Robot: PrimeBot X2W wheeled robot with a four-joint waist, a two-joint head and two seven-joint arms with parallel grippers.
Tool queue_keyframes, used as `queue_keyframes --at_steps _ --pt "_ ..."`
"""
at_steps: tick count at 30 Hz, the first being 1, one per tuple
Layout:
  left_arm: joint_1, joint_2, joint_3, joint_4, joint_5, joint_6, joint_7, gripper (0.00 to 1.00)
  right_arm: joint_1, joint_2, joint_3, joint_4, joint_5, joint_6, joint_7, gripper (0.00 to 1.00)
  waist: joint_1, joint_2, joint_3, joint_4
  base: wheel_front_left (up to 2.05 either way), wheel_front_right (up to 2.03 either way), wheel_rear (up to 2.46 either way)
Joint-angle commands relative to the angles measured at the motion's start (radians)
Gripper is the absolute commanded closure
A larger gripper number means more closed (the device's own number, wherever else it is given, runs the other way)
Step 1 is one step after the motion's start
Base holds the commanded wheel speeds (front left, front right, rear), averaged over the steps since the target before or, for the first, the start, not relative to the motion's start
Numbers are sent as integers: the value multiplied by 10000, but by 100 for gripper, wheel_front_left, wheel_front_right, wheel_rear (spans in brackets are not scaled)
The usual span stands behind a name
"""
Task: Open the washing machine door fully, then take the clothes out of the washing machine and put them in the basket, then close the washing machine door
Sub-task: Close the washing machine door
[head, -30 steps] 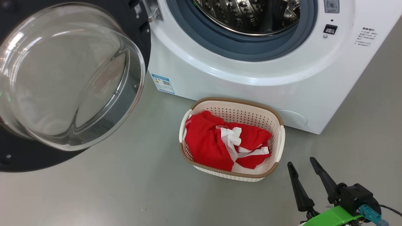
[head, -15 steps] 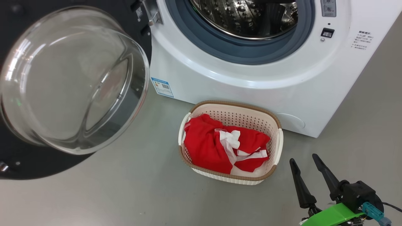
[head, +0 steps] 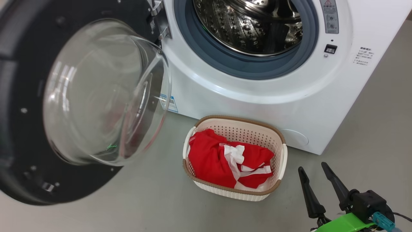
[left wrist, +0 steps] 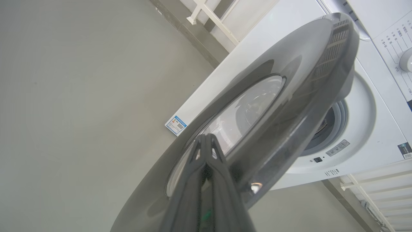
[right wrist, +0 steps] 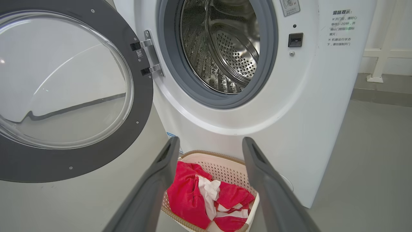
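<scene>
Washing machine door [head: 80, 106] hangs open left of the washing machine [head: 257, 93] — rigid, hinged, probably heavy; rim glossy, likely slippery, so I'd push flat near its free edge. My left gripper [left wrist: 206, 138], fingers pressed together, sits at its outer face. Blue label [head: 172, 104]: unreadable. Clothes [head: 209, 158] in basket [head: 236, 120] before the machine. Chinese notice [head: 363, 56] on the machine's right front. Right gripper [head: 312, 166] spread, empty.

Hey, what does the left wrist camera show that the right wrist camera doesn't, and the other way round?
Left wrist view: the glossy outer face of the door, with the shut left claw pointing at it, and a control dial on the front of the washing machine.

Right wrist view: the open right claw, the steel drum with no garments visible in it, and the basket holding the red and white clothes.

Both: the white washer front, its open door and the blue label.
</scene>
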Motion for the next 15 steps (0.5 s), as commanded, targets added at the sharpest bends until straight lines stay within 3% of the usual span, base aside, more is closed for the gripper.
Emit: queue_keyframes --at_steps 1,15 --pt "8 438 191 -522 -194 -80 230 100 -58 -8 258 -264 29 73 -65 0 0 0 -103 -36 0 0 0" --pt "846 282 -365 -3334 -673 -80 560 100 202 6 293 -325 210 73 -65 0 0 0 -460 -302 0 0 0"
